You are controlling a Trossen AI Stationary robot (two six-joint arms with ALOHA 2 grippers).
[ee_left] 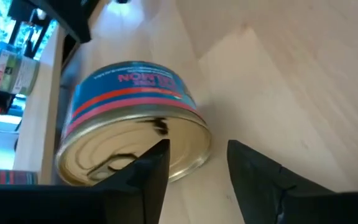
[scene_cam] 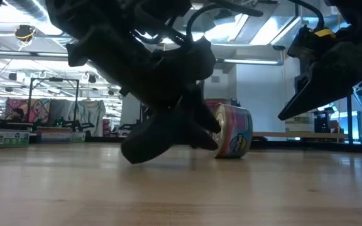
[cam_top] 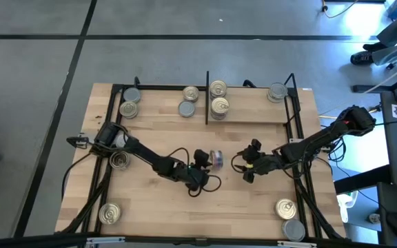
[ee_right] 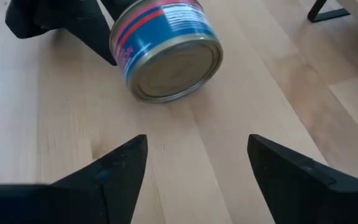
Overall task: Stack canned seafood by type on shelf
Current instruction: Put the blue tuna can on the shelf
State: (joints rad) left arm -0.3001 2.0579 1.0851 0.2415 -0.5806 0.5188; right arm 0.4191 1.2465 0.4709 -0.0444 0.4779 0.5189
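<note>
High view gives you the layout: one blue-and-red labelled tin (cam_top: 217, 159) lies on its side in the middle of the tabletop (cam_top: 157, 131), between the left gripper (cam_top: 203, 164) and the right gripper (cam_top: 252, 165). The left one is right at the tin; the right one sits a little apart from it, on the opposite side.

Your left gripper's fingers (ee_left: 143, 176) are parted only narrowly and hold nothing; in the left wrist view the tin's pale gold end (ee_left: 132, 155) faces them, and one fingertip overlaps its rim. Your right gripper (ee_right: 194, 163) is spread wide and empty, with the tin's plain end (ee_right: 176, 70) in front of it.

A tin on its side will likely roll, so do not nudge it. You could use the right gripper as a stop while the left tips the tin upright, or take it across its two flat ends. Open the left fingers wider before closing, or they may just push it away.

The shelf (cam_top: 253, 118) lies along the far edge, to the right of a black divider (cam_top: 207, 96). Several tins already stand there, including a gold-lidded pair (cam_top: 218, 98) just right of the divider and a grey-lidded one (cam_top: 187, 108) near the right end. Whether one side is all of one kind I cannot tell, so check the lid and match it before you set the tin down flat. Loose tins (cam_top: 109, 213) also wait near the front corners.
</note>
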